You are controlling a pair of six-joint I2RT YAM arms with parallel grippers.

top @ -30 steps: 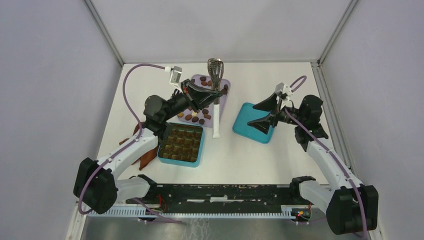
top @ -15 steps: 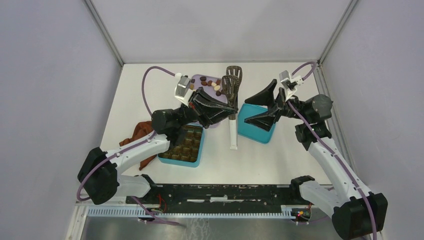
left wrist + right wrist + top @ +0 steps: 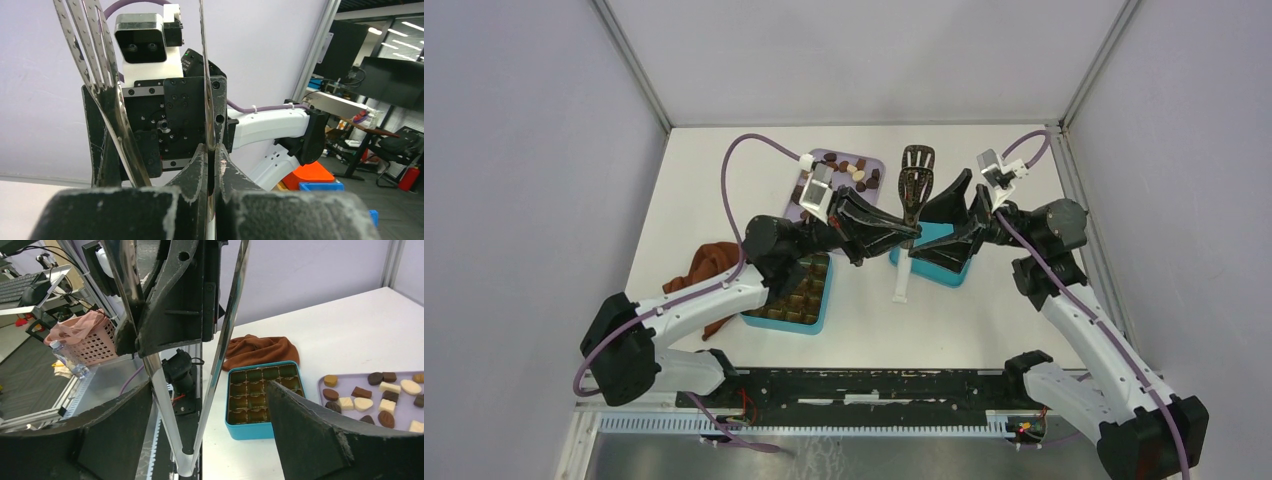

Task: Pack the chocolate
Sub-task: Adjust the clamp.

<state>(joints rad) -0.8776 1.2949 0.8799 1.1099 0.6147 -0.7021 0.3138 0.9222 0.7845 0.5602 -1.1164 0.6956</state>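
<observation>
The chocolate [image 3: 854, 172] lies as small dark, mid-brown and cream pieces on a purple tray [image 3: 873, 163], seen also in the right wrist view as chocolate [image 3: 372, 395]. The teal box [image 3: 817, 319] with its brown gridded insert sits near the left arm. My left gripper [image 3: 911, 232] is shut on one arm of metal tongs [image 3: 915, 183] held above the table centre; in the left wrist view the left gripper [image 3: 211, 150] pinches a thin metal blade [image 3: 205, 75]. My right gripper [image 3: 921, 232] is open, its fingers straddling both tong arms [image 3: 220, 355].
A teal lid [image 3: 939, 265] lies under the two grippers. A reddish-brown cloth [image 3: 709, 265] is bunched left of the box. The arms' bases and a black rail line the near edge. White walls enclose the table on three sides.
My left arm has swung the tongs rightward, away from the tray to the table centre. My right gripper has risen higher and now straddles the tongs.
</observation>
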